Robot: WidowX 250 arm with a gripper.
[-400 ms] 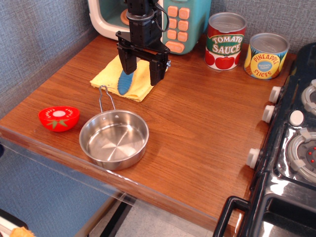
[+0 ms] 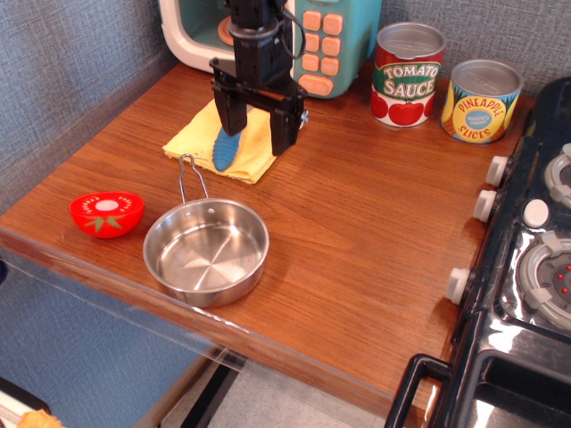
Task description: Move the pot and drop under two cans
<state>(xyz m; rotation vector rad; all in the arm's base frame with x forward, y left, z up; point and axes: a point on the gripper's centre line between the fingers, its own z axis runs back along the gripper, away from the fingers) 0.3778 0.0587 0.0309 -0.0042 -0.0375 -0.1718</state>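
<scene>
The pot (image 2: 206, 251), a shallow shiny steel pan with a thin wire loop handle pointing away, sits near the counter's front edge. The red "Tomato Sauce" can (image 2: 408, 75) and the yellow and blue "Pineapple Slices" can (image 2: 482, 101) stand side by side at the back right. My black gripper (image 2: 260, 134) hangs open and empty above a yellow cloth, well behind the pot and left of the cans.
A yellow cloth (image 2: 234, 141) with a blue object (image 2: 226, 148) on it lies under the gripper. A red tomato half (image 2: 106, 213) sits left of the pot. A toy microwave (image 2: 308, 36) stands at the back. A black stove (image 2: 535, 259) borders the right.
The gripper has barely moved. Nothing else moved.
</scene>
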